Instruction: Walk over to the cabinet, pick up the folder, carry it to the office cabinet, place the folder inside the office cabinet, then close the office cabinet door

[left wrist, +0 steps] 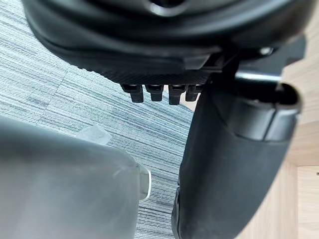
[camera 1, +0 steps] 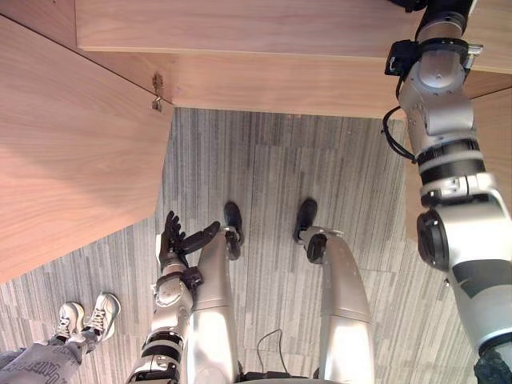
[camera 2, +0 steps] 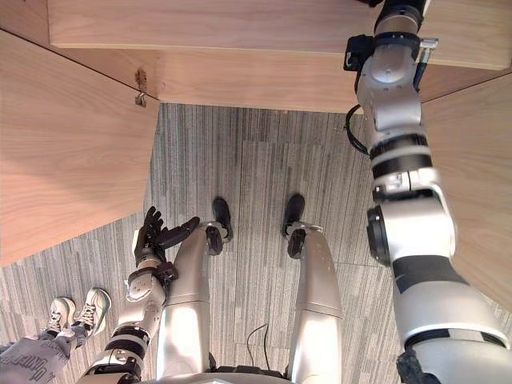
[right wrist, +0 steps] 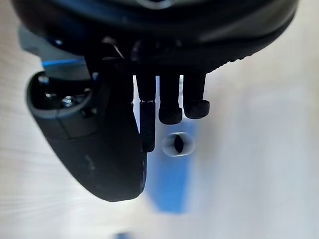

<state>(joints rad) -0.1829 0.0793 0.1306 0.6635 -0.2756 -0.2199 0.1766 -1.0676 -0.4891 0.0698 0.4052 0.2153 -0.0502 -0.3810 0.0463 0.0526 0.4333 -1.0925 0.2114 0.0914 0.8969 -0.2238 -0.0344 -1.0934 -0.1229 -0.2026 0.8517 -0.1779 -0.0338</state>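
Office interior indicated. Light wood-laminate cabinet (camera 1: 272, 32) seen at 12 o'clock, with its door (camera 1: 72, 160) standing open at 9 o'clock and a metal hinge (camera 1: 158, 92) at the joint near 11. Floor is covered in grey striped carpet tiles (camera 1: 320, 160), commercial type, seams visible. Blue folder (right wrist: 172, 184) with a spine finger hole (right wrist: 178, 144) is seen against pale wood in the right wrist view. Person's sneakers (camera 1: 88, 316) noted at 7 o'clock.

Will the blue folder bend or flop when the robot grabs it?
Probably not: the blue folder has a straight narrow back with a finger hole, like a stiff binder. It may slide easily on the smooth wood, and could tip if pushed sideways.
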